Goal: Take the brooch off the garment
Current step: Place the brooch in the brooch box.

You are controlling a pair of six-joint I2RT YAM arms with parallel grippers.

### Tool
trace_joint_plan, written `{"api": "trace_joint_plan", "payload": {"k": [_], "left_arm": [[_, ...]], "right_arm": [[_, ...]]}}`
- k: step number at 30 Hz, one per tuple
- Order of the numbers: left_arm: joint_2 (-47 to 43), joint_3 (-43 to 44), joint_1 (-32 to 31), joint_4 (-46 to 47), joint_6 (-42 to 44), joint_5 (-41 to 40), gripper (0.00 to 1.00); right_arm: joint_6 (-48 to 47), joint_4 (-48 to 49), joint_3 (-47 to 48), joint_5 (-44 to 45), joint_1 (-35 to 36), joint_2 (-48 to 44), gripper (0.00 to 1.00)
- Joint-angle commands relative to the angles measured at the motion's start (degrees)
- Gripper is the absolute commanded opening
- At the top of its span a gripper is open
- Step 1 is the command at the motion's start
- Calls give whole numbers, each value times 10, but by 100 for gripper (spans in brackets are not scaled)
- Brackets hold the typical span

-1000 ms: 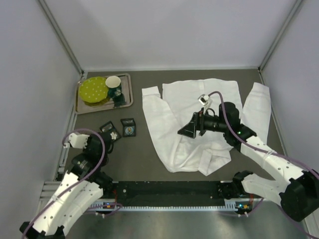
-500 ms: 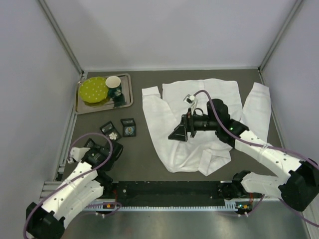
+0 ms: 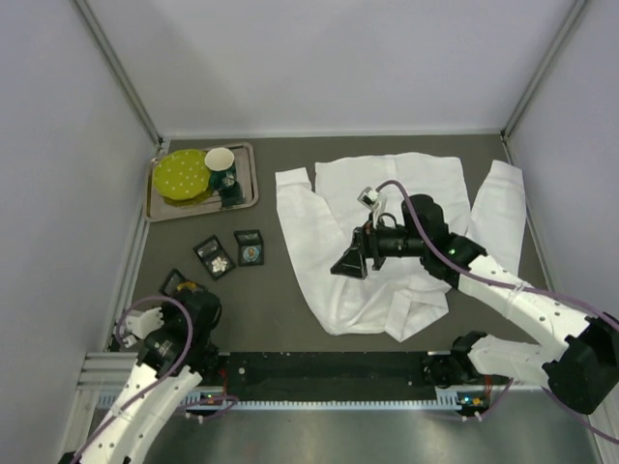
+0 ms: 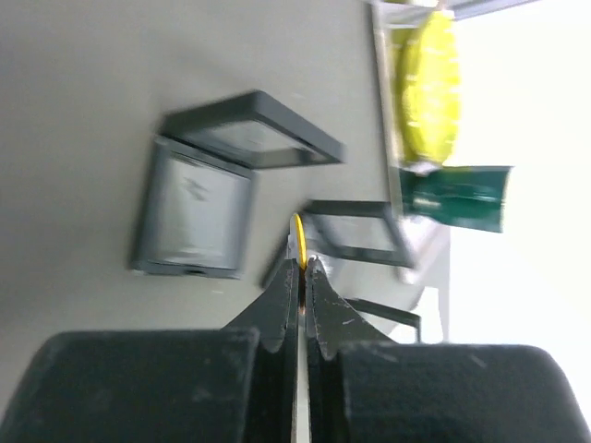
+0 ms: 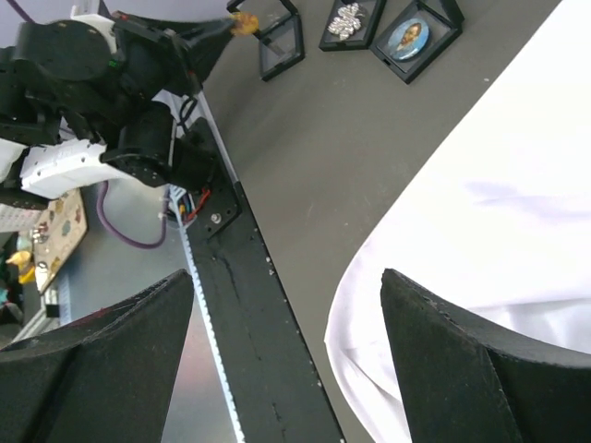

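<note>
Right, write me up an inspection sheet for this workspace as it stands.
Surface: dark table, no spills seen.
Job's things: white shirt spread out and creased, no brooch seen on it; small yellow piece, possibly the brooch, off the shirt.
Clutter: tray at far left with yellow plate and cup; three black display cases left of the shirt.
Grippers: left fingers shut on the small yellow piece; right fingers open, above the shirt.
Cables: purple cable looped at each arm, no snag seen.
Surroundings: pale walls; black rail at the near edge.
</note>
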Motion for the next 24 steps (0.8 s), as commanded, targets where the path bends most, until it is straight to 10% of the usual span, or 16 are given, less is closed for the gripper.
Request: {"api": "trace_joint_plan", "payload": {"k": [1, 14, 24], "left_arm": [[-113, -65, 1, 63, 26, -16, 0], [159, -3, 1, -13, -140, -6, 0], [98, -53, 1, 48, -124, -26, 0]], "right_arm": [[-39, -30, 38, 33, 6, -30, 82], [-74, -66, 55, 83, 34, -22, 82], [-80, -73, 57, 92, 33, -19, 82]]}}
